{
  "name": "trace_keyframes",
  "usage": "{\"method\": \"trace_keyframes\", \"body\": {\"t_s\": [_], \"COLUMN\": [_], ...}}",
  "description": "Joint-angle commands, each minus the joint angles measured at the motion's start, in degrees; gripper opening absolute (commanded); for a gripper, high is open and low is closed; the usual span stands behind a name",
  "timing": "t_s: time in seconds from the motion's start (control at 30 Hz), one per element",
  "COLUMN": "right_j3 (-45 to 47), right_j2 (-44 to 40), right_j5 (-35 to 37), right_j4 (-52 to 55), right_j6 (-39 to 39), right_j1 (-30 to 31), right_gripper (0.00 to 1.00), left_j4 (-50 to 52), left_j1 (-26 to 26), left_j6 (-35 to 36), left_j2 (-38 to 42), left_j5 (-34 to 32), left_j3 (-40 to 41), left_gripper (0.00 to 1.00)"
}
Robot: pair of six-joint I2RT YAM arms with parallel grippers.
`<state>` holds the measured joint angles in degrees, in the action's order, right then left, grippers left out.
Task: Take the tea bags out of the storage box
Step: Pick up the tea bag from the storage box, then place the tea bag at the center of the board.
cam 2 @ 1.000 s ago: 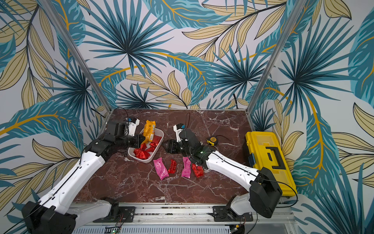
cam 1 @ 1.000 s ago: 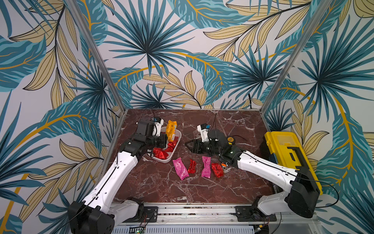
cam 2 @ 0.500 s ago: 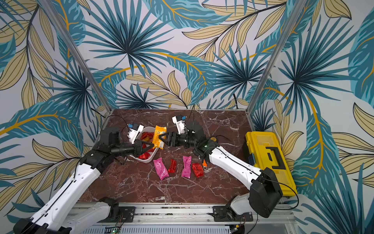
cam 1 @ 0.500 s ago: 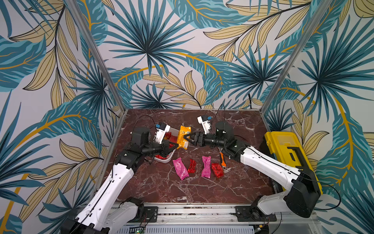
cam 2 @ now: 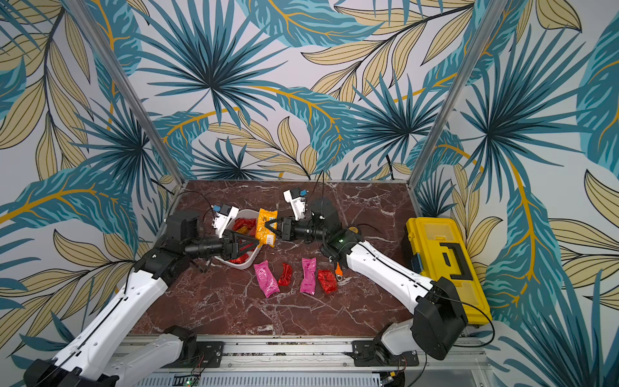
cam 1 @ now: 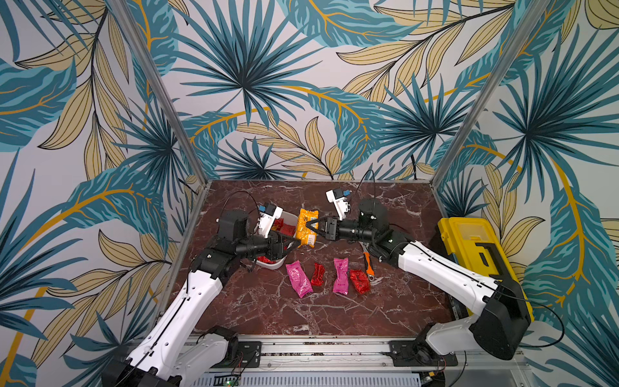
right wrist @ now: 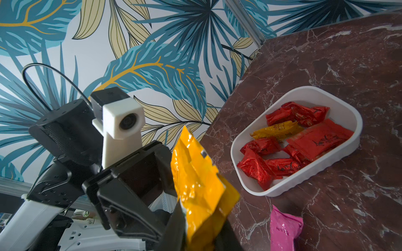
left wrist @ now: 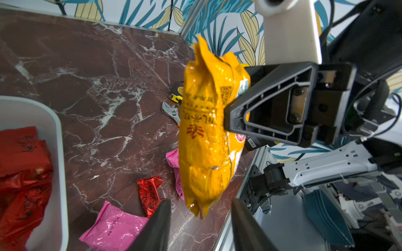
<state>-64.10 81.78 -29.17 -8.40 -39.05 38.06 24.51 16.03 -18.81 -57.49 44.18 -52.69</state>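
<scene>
Orange bag (cam 1: 306, 228) in mid-air.
Right gripper (cam 1: 312, 228) pinches it near the box (right wrist: 282, 189); left gripper (cam 1: 294, 244) gapes wide beside it. Red bags (right wrist: 315, 139) fill the box, four others on the table (cam 1: 335, 318).

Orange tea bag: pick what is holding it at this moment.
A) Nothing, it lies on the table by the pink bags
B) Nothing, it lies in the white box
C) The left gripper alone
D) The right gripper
D: the right gripper is shut on the orange tea bag, which hangs in the air, while the left gripper is open with a gap on each side of the bag's lower end.
</scene>
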Motion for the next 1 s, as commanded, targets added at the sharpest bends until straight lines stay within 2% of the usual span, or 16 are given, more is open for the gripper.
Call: {"method": "trace_keyframes", "body": {"t_s": [0.0, 0.17, 0.23, 0.3, 0.47, 0.7, 0.97], "right_j3": [1.89, 2.01, 1.58, 0.12, -4.76, -10.15, -12.23], "right_j2": [-0.82, 0.36, 2.45, 5.21, 14.97, 26.57, 34.13], "right_j5": [4.37, 16.72, 18.95, 18.94, 15.48, 12.66, 12.68], "right_j4": [4.51, 16.17, 17.51, 17.81, 17.58, 15.2, 15.24], "right_j6": [-0.47, 1.1, 1.02, 0.6, -0.78, -2.69, -2.82], "right_j1": [-1.19, -2.01, -2.03, -2.03, -1.97, -1.91, -1.94], "right_gripper": [0.2, 0.2, 0.2, 0.2, 0.19, 0.19, 0.2], "left_j4": [-2.8, -4.9, -4.26, -3.3, -0.98, -0.55, -2.03], "left_j1": [-0.59, -1.33, -1.92, -2.92, -4.59, -4.99, -5.06], "left_j6": [-3.44, -13.97, -18.58, -21.14, -24.63, -24.04, -25.22], "left_j2": [0.8, 3.07, 3.52, 3.24, 2.28, -0.63, -5.91], "left_j5": [-6.93, -23.53, -29.61, -32.51, -35.35, -34.97, -34.06], "left_j3": [2.34, 6.09, 8.0, 9.39, 11.53, 11.7, 9.64], "left_gripper": [0.74, 0.73, 0.68, 0.66, 0.62, 0.6, 0.57]}}
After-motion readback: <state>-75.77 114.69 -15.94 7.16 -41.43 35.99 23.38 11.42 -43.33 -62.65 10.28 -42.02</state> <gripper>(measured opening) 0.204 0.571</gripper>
